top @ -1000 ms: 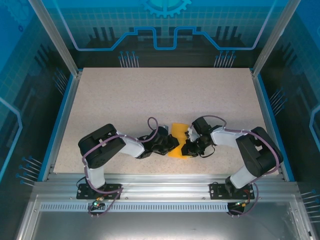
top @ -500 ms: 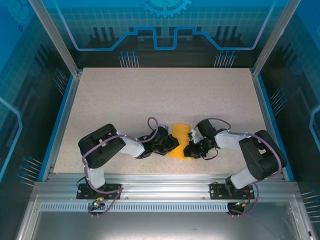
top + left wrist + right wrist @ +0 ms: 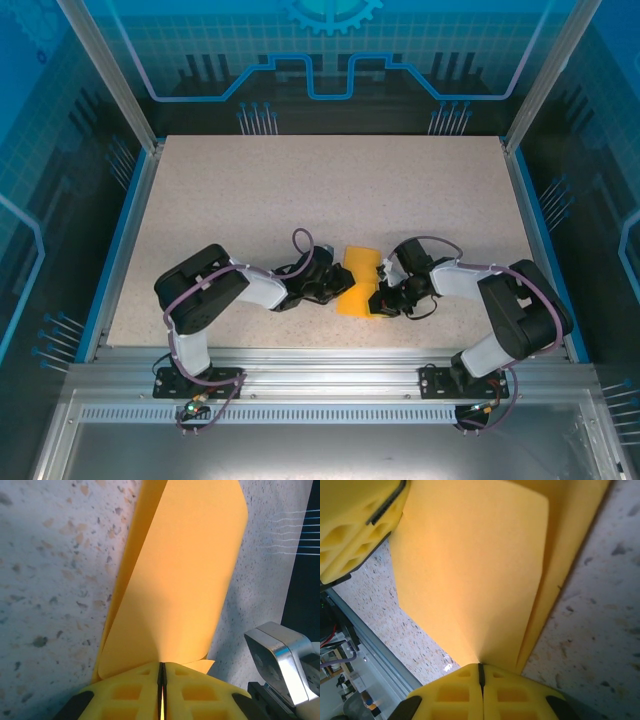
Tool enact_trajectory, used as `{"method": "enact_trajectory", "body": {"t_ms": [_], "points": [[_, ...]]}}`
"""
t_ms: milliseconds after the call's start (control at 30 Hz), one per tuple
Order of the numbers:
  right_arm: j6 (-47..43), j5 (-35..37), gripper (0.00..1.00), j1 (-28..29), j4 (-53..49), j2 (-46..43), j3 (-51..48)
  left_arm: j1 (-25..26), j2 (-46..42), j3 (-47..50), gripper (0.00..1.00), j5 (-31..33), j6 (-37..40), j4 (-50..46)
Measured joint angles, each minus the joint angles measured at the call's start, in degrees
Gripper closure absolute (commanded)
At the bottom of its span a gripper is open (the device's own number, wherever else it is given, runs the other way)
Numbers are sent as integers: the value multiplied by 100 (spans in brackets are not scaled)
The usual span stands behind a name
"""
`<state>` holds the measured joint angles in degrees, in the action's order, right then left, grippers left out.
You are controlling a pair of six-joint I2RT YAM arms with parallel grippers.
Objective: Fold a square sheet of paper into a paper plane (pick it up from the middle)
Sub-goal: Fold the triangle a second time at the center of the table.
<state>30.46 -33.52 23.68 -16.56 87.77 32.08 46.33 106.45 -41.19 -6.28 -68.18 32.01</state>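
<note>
Item: square sheet of paper (image 3: 357, 281), partly folded, at the near middle of the table (image 3: 300, 190). Left claw (image 3: 161, 679) slightly open at its left edge; right claw (image 3: 481, 676) pinched on its right edge. Handling: align the layers evenly, grips firm, before pressing any crease.

My bench (image 3: 300, 200) is a pale slab, beige with small dark flecks. A blue border (image 3: 120, 250) runs along its left and right edges. Along its near edge lies a silver aluminium rail (image 3: 320, 365), then a slotted strip (image 3: 320, 412) and a grey metal tray (image 3: 320, 450). A slanted metal post (image 3: 112, 75) rises at the bench's far left corner, a second post (image 3: 550, 75) at the far right. Beyond the far edge stands a blue wall (image 3: 200, 40) printed with a grid and a gear emblem (image 3: 335, 12).
</note>
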Motion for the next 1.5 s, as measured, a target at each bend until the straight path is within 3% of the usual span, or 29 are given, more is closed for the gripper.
{"method": "enact_trajectory", "body": {"t_ms": [500,1033,1233,1500], "points": [[-2,0,95,0,-2,-2,0,-216,-50,-90,88,-22,389,-341],[-2,7,94,0,-9,-46,-26,-527,-817,-542,85,400,1078,-2188],[-2,31,94,0,-35,-90,-52,-192,-1320,-772,89,133,1097,-2203],[0,50,94,-2,-50,-120,-66,562,-896,-778,95,-190,365,-1836]]}}
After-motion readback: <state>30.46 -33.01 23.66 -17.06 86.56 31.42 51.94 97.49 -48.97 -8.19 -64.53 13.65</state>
